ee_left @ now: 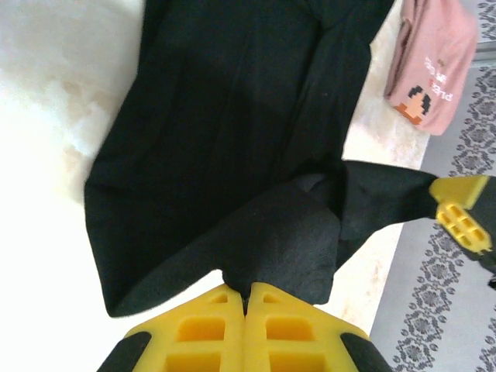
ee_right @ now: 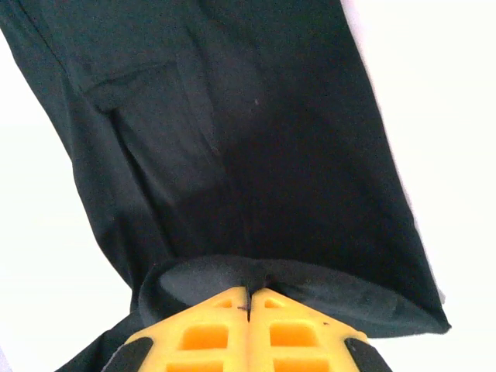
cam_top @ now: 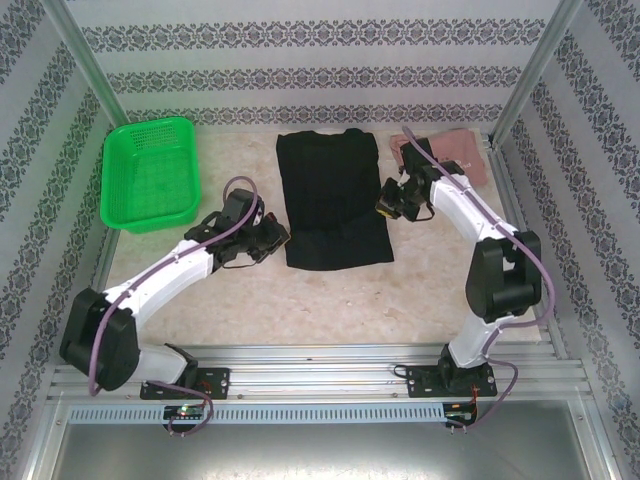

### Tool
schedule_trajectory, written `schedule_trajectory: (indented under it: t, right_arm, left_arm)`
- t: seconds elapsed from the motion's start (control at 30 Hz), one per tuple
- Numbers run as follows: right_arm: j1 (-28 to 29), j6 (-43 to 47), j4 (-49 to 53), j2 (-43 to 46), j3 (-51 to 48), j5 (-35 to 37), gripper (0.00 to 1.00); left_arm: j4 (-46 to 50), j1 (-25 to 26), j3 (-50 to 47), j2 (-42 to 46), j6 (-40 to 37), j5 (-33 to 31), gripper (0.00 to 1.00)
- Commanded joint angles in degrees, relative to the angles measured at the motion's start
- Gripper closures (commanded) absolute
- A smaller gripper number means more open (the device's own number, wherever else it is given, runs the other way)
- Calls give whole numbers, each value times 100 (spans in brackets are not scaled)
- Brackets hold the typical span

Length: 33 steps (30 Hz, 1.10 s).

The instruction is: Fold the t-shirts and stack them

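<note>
Black t-shirt (cam_top: pixel 330 195) partly lifted at middle of desk (cam_top: pixel 330 310). Left edge pinched by left gripper (ee_left: pixel 246 298), right edge by right gripper (ee_right: pixel 249 298). Pink t-shirt (cam_top: pixel 462 152) laid at far right corner.

Patterned white-grey wallpaper walls (cam_top: pixel 330 60) on three sides; pale marbled tabletop (cam_top: pixel 330 305); aluminium corner posts (cam_top: pixel 80 50); bright even light.

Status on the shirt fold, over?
Left gripper shut on black t-shirt, left edge; right gripper shut on its right edge. Shirt partly lifted. Pink t-shirt and green basket off to the sides, not in the way.
</note>
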<state>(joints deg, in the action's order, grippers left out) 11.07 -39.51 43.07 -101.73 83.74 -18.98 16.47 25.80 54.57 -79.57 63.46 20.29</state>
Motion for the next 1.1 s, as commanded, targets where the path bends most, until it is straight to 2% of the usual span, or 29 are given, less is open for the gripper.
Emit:
schedule_trajectory:
  t: [0.0,0.47,0.77,0.83,0.9,1.0,1.07]
  right_arm:
    - [-68,224,143,-354,437,-10,100]
    - [-228,253,98,-1447,1438,26,100]
    - [-297,-11,-42,-2187,2031,-85,100]
    - [-324,-166,-176,-2334,2149,-196,97]
    - [-342,-266,-230,-2494,2370,-260,88]
    - [-407,-396,-146,-2789,2891,-528,71]
    - [-490,-505,-273,-2777,3052,-703,66]
  left_arm:
    - [-185,-268,260,-257,-340,410,100]
    - [-152,-885,1367,-1789,-905,1058,100]
    - [-241,-1236,2156,-2880,-1130,1416,100]
    - [-256,-1287,2414,-3159,-1143,1513,99]
    - [-280,-1299,2677,-3414,-1151,1616,94]
    - [-422,-1315,2950,-3622,-1072,1650,77]
    - [-658,-1355,3053,-3596,-909,1612,65]
